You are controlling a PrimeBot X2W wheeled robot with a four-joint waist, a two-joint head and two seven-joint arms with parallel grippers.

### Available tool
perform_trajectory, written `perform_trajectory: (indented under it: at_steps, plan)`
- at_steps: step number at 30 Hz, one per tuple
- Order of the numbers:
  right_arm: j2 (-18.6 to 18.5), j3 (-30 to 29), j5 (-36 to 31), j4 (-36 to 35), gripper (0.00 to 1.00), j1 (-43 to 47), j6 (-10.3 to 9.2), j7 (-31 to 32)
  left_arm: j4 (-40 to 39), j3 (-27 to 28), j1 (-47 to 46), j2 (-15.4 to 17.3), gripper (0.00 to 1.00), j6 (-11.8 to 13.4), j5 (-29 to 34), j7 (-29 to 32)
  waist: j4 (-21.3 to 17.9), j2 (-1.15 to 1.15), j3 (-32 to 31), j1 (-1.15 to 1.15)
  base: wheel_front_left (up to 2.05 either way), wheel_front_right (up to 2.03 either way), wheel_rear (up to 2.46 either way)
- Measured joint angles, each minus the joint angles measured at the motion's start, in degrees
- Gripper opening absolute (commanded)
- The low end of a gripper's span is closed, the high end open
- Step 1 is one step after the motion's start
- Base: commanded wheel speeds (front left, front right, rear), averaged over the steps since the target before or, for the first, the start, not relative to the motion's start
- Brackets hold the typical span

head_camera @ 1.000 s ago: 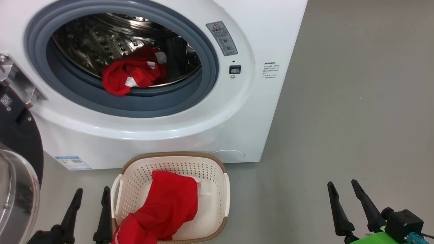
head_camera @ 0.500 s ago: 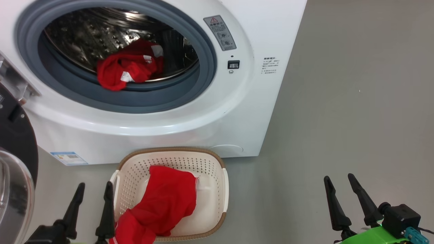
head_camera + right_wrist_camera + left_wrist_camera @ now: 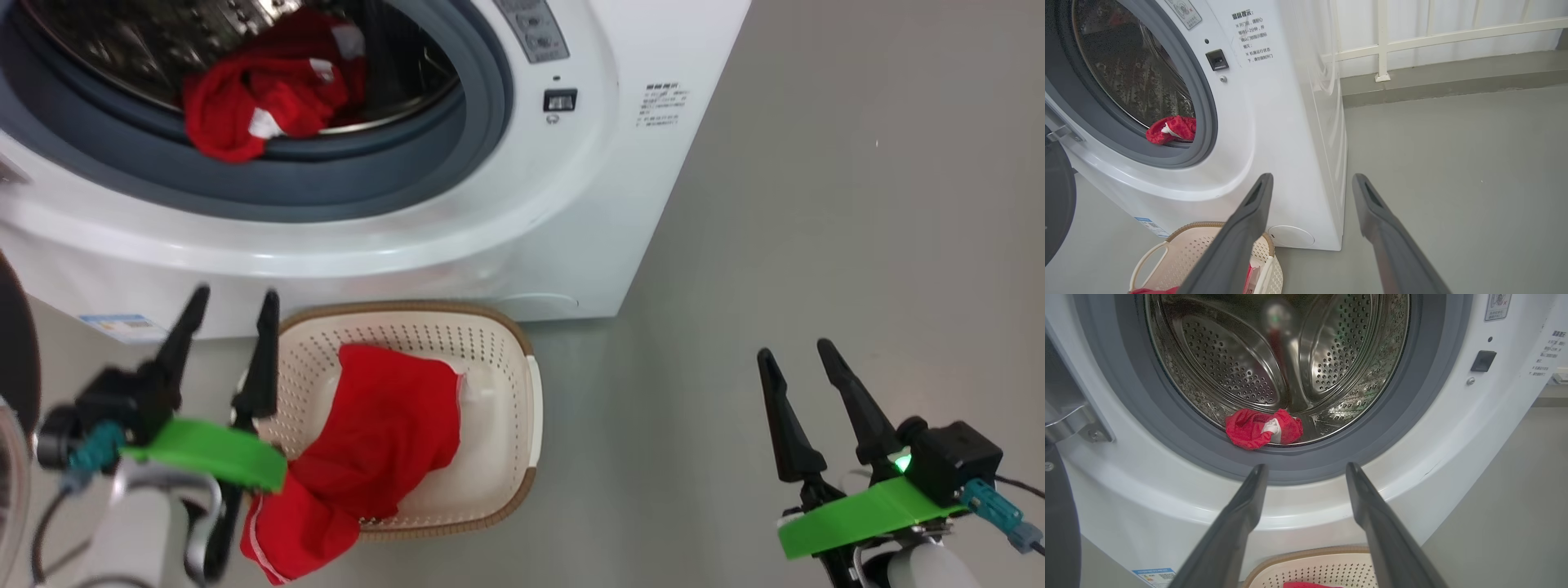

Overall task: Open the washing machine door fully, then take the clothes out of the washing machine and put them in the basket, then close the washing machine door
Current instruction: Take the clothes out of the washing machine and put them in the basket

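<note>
Under the head camera: the washing machine (image 3: 522, 245) is standing white, its washing machine door (image 3: 15, 351) swung open at left. One red garment (image 3: 253, 98) with white labels is bunching at the drum's lip. A second red garment (image 3: 384, 433) is draping over the near-left rim of the cream, brown-rimmed basket (image 3: 408, 308) just before the machine.

Left gripper (image 3: 234, 292) and right gripper (image 3: 793, 349) are both spreading their fingers wide, holding nothing.

Left wrist: the perforated steel drum (image 3: 1229, 367) is gleaming, and the blue sticker (image 3: 1155, 575) print is unreadable.

Right wrist: a warning sticker (image 3: 1186, 10) and Chinese print (image 3: 1249, 34) are flanking the opening.
</note>
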Motion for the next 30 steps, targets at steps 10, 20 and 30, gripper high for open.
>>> perform_trajectory:
  at_steps: [10, 20, 30]
  plan:
    - [-0.14, 1.86, 1.09, -0.45, 1.00, -3.98, 0.00, 0.00, 10.65, -3.23, -15.58, 3.41, 1.00, -0.34, -1.29, 0.00, -1.76, 0.00, 5.71, 0.00, 0.00, 0.00, 0.00]
    - [-0.21, 3.49, 1.90, -1.24, 1.00, -6.11, 0.00, 0.00, 24.38, -7.38, -31.55, 6.57, 1.00, -0.34, -3.79, -0.01, -4.97, 0.00, 10.67, 0.00, 0.00, 0.00, 0.00]
    - [-0.22, 5.26, 4.61, -2.04, 1.00, -8.20, 0.00, 0.00, 38.95, -10.96, -45.99, 8.60, 1.00, -0.34, -4.49, -0.01, -8.15, 0.00, 15.62, 0.00, 0.00, 0.00, 0.00]
